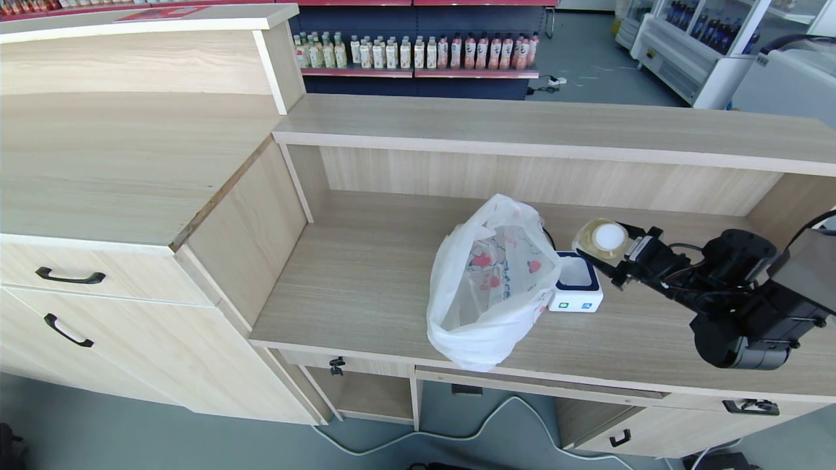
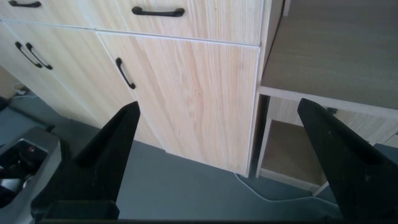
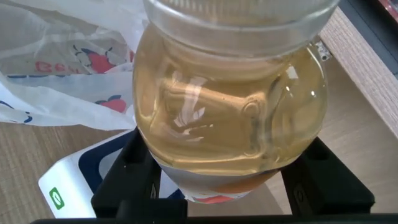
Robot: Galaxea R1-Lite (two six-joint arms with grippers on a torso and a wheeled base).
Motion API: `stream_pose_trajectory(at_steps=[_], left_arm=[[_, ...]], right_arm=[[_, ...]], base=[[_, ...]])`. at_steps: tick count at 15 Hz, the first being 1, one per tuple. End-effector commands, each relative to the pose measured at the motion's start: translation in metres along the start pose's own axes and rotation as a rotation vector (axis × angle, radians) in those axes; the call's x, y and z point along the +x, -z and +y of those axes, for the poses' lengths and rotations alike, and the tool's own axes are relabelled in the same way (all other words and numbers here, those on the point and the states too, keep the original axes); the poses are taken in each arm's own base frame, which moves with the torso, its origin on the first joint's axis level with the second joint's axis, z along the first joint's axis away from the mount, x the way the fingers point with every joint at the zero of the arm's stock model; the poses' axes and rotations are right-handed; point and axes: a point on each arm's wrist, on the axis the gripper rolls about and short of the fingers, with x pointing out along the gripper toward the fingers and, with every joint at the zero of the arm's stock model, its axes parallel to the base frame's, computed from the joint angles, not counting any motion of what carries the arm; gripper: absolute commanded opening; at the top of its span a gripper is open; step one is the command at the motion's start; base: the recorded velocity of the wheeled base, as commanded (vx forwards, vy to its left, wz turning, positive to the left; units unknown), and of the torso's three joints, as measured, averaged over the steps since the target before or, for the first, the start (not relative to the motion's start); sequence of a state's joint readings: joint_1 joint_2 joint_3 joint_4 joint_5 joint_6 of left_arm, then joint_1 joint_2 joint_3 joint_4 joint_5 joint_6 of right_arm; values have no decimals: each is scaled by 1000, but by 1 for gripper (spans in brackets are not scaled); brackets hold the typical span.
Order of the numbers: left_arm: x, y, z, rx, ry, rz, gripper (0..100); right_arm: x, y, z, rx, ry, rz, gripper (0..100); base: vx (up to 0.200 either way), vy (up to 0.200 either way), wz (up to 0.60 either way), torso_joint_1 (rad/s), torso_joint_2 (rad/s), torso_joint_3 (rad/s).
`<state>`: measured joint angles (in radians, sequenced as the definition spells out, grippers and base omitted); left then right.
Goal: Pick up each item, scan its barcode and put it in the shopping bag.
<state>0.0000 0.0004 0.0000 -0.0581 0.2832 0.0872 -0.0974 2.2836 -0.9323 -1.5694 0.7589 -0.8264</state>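
My right gripper (image 1: 617, 251) is shut on a clear bottle (image 1: 601, 240) of pale yellow drink with a white cap, held upright just above the white and blue barcode scanner (image 1: 575, 284). In the right wrist view the bottle (image 3: 230, 99) sits between the black fingers (image 3: 124, 180), with the scanner (image 3: 81, 180) beneath it. The white plastic shopping bag (image 1: 486, 281) stands open on the counter to the left of the scanner; its printed plastic (image 3: 68, 68) shows behind the bottle. My left gripper (image 2: 217, 162) is held open high, facing the cabinet, holding nothing.
The wooden counter (image 1: 366, 287) has a raised back shelf (image 1: 555, 130) and a taller cabinet (image 1: 124, 163) with drawers on the left. A cable runs over the floor (image 1: 457, 431) below. Store shelves of bottles (image 1: 418, 52) stand beyond.
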Motion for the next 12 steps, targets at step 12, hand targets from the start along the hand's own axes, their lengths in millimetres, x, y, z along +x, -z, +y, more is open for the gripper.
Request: stream_pose_trajectory(at_steps=[12], left_arm=[[0,0,0,0,-1,-1,100]], right_arm=[[14,7,13,66,-44,-48,0]], base=[[0,0,0,0,0,0]])
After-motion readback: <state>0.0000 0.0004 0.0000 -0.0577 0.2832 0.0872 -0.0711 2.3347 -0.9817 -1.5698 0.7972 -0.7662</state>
